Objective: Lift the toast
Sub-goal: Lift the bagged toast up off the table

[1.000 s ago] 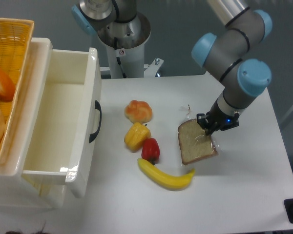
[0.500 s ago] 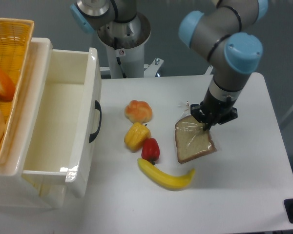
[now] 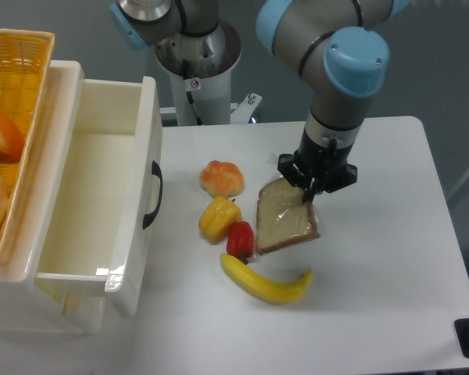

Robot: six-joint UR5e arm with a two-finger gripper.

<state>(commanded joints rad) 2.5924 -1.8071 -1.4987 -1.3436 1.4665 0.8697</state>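
The toast (image 3: 283, 220) is a brown bread slice in clear crinkly wrap. It hangs tilted from my gripper (image 3: 308, 191), lifted above the white table (image 3: 391, 297), its lower left corner close to the red pepper (image 3: 240, 238). My gripper is shut on the toast's upper right edge. The arm comes down from the top of the frame. The fingertips are in plain view below the wrist.
A round golden bread roll (image 3: 222, 178), a yellow pepper (image 3: 218, 218) and a banana (image 3: 266, 282) lie left of and below the toast. An open white drawer box (image 3: 102, 195) stands at the left, with a wicker basket (image 3: 12, 94) of bread beyond it.
My gripper has risen and moved left with the toast in it. The toast has left the table and now hangs closer to the red pepper.
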